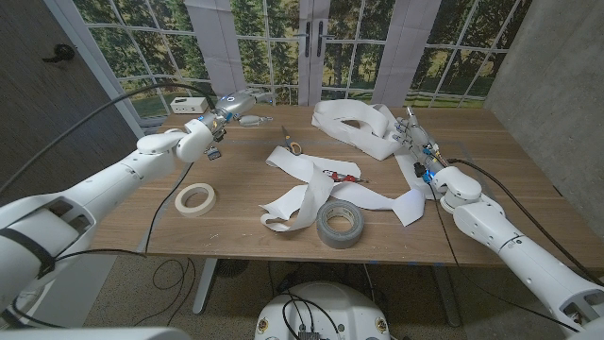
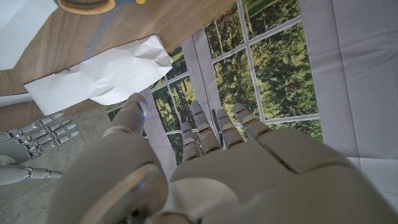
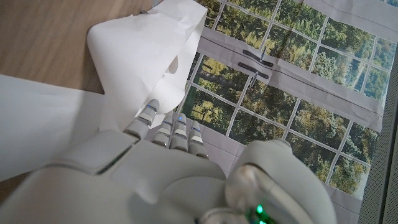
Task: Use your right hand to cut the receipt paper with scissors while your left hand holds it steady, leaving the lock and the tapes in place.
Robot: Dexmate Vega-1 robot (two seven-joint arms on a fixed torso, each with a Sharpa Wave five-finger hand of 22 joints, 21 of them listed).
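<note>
The receipt paper is one long white strip [image 1: 311, 189] winding across the table's middle, with a loose pile [image 1: 354, 123] at the back right. A slim dark tool with an orange-tinted ring end, seemingly the scissors [image 1: 289, 142], lies behind the strip. On the strip sits a small red and dark object [image 1: 342, 176], possibly the lock. My right hand [image 1: 420, 142] stands beside the pile with its fingers [image 3: 171, 127] straight, holding nothing; the right wrist view shows the pile [image 3: 149, 50] just past them. My left hand [image 1: 236, 104] hovers at the back left, fingers [image 2: 205, 124] apart and empty.
A masking tape roll [image 1: 195, 197] lies front left and a grey duct tape roll [image 1: 340, 223] front centre, next to the strip's curled end. A white box [image 1: 187, 104] sits at the back left edge. Window panels stand behind the table.
</note>
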